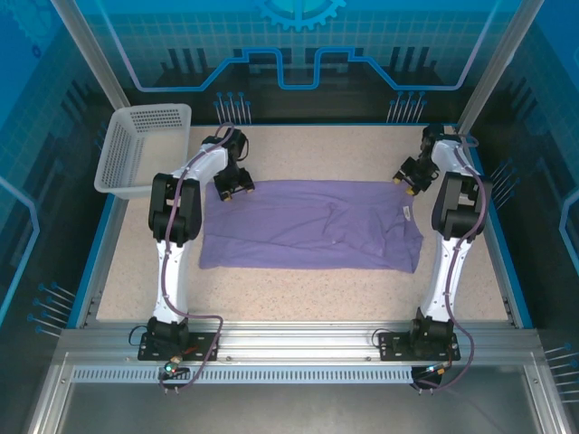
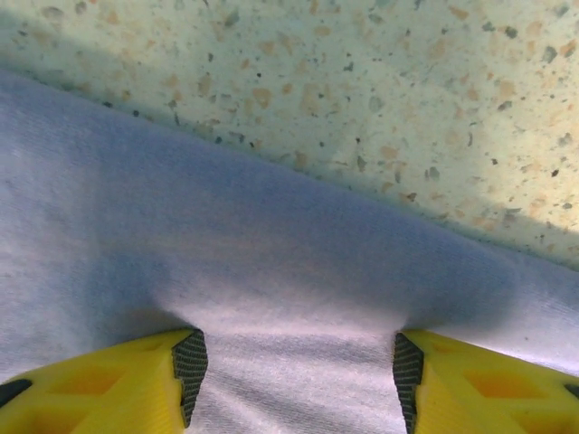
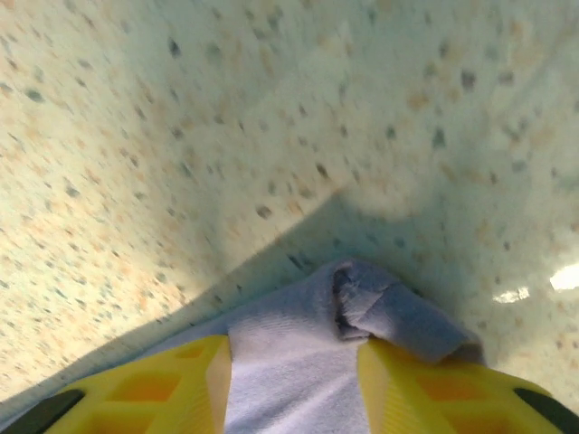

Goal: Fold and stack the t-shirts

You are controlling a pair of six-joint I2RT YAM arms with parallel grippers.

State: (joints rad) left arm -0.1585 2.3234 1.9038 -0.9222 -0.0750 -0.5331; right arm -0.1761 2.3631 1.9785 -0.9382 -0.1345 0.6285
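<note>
Basket (image 1: 118,163) sits at the far left corner of the table (image 1: 308,149), with nothing in it that I can see. Just to its right my left gripper (image 2: 298,362) is down on the far left corner of the shirt (image 1: 308,226). Its jaws stand well apart, with flat cloth running between them, so nothing is pinched there. The shirt lies spread across the middle of the table, wrinkled and already folded in half lengthwise. At its far right corner my right gripper (image 3: 294,362) has cloth between its fingers (image 3: 181,380), and a bit of hem is rolled up against one of them. Whether those jaws are biting or merely straddling the cloth I cannot tell.

The main risk, as I judge it, is an uneven lift. If the left side closes on a single layer or misses the edge while the right side has its corner, the shirt will swing and twist. The rolled hem on the right could also slide out of a shallow grip, since it sits right at the fingertips. Dragging the cloth rather than lifting it would deepen the wrinkles and skew the fold.

Count: one basket, one shirt, two grippers, no stack so far.
</note>
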